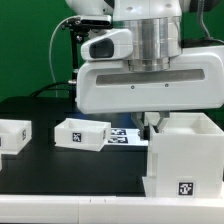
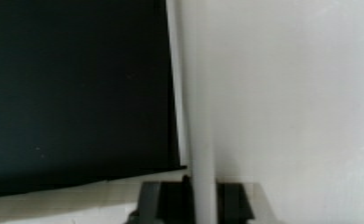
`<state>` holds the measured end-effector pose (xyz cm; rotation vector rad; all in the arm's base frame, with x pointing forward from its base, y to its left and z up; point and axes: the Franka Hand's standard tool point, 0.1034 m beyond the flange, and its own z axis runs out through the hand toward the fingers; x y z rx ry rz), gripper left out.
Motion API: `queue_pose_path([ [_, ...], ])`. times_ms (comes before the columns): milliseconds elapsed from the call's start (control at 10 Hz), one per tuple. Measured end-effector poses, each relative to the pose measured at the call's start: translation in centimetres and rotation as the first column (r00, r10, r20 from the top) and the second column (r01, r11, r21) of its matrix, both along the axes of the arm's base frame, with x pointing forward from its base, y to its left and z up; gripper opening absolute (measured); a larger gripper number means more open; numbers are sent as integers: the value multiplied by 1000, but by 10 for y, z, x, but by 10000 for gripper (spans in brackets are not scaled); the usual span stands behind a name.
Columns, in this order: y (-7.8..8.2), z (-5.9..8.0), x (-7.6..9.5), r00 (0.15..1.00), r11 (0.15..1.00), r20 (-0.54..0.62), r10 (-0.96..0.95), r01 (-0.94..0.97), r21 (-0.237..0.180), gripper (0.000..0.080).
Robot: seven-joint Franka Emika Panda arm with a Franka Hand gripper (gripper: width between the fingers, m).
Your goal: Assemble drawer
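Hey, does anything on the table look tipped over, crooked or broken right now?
Nothing stands out. The casing stands upright; the middle tray and the tray at the exterior view's left lie flat, apart. The gripper straddles a casing wall and is closed on it. No damage shows.

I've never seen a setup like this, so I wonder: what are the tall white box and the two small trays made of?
Tall box: probably plastic, white and matt; its walls look thin, even and smooth, with no grain.
Middle tray and the tray at the exterior view's left: seemingly the same white plastic, equally thin-walled.
The pictures are too coarse to be sure.
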<state>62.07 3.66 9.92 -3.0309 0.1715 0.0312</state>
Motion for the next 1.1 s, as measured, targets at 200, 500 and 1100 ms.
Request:
queue_pose_path([
  [200,0,0,0,1000,1000,0,-1,1,2,131],
  [500,-6,14,0,1000,1000,-25,-6,6,6,492],
  [1100,-37,62,-21,993,996,-72,-92,93,8,648],
])
